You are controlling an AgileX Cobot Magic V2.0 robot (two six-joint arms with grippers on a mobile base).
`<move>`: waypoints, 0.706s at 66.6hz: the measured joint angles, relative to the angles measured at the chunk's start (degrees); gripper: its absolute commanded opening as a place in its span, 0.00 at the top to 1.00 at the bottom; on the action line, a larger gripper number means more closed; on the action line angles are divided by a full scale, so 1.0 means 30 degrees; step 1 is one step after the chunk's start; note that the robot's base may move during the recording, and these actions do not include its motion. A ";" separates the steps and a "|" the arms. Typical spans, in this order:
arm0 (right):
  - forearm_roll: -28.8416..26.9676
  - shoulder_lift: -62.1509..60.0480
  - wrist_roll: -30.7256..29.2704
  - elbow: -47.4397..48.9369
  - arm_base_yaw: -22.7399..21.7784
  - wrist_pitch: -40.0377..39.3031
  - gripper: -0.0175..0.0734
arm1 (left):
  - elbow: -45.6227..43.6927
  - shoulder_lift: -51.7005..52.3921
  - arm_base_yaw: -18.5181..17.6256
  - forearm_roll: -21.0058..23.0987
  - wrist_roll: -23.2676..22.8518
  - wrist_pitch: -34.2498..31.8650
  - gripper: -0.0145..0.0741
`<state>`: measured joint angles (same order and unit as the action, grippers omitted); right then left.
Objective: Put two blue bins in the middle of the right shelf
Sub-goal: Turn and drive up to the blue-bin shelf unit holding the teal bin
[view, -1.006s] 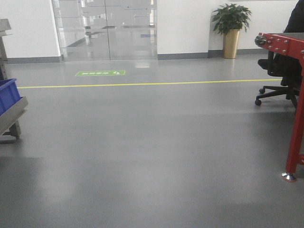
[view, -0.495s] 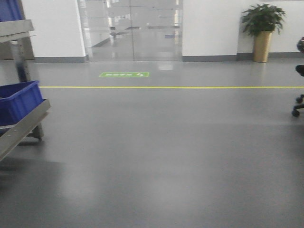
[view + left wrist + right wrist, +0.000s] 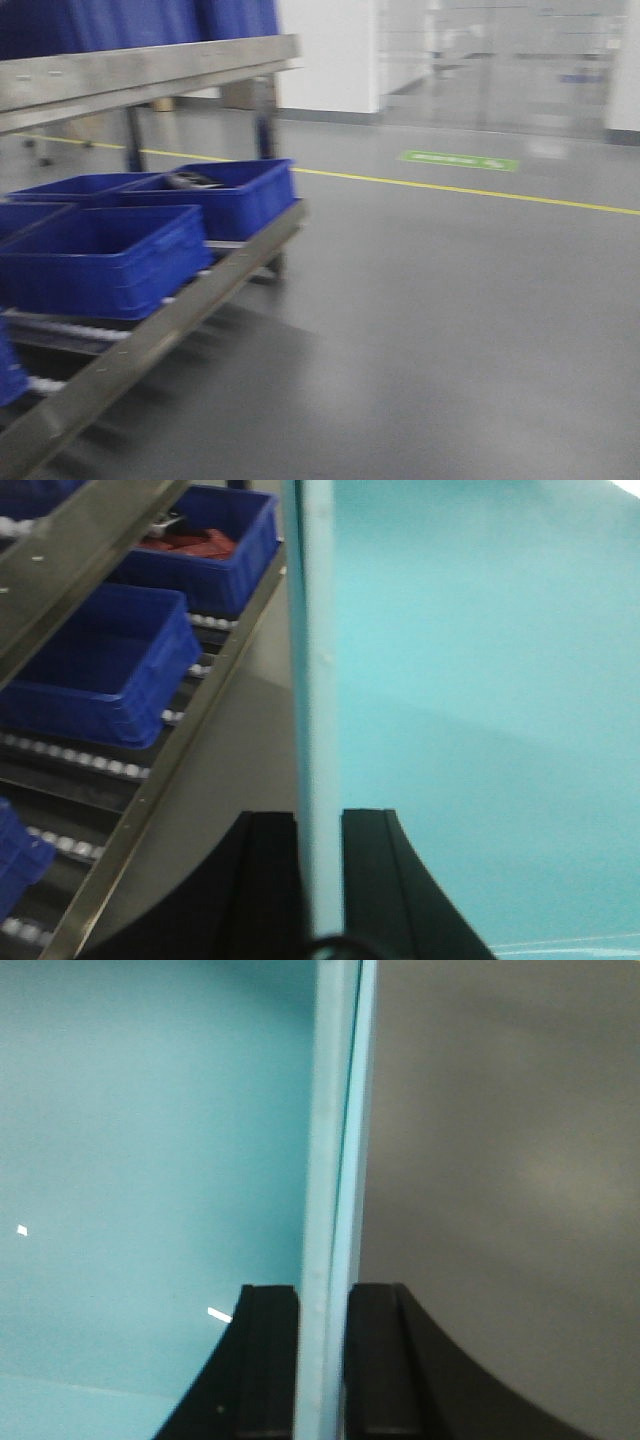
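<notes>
The carried bin [image 3: 480,680] was held only by thin walls, with the left gripper [image 3: 320,840] and right gripper [image 3: 322,1310] closed onto them. Beside the shelf [image 3: 150,338], it could be knocked loose.

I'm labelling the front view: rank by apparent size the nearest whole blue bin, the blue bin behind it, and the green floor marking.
1. nearest blue bin
2. bin behind it (farther away, may truly match)
3. green floor marking
</notes>
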<state>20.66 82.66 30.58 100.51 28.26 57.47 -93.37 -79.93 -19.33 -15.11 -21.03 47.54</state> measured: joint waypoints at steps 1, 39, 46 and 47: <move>0.0000 0.0000 0.0000 0.0000 0.0000 0.0000 0.99 | 0.0000 0.0000 0.0000 0.0000 0.0000 0.0000 0.96; 0.0000 0.0000 0.0000 0.0000 0.0000 -0.0027 0.99 | 0.0000 0.0000 0.0000 -0.0048 0.0000 -0.0128 0.96; 0.0000 0.0000 0.0000 0.0000 0.0000 -0.0027 0.99 | 0.0000 0.0000 0.0000 -0.0048 0.0000 -0.0128 0.96; 0.0000 0.0000 0.0000 0.0000 0.0000 -0.0027 0.99 | 0.0000 0.0000 0.0000 -0.0048 0.0000 -0.0128 0.96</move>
<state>20.66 82.66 30.58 100.51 28.26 57.39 -93.37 -79.93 -19.33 -15.25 -21.03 47.16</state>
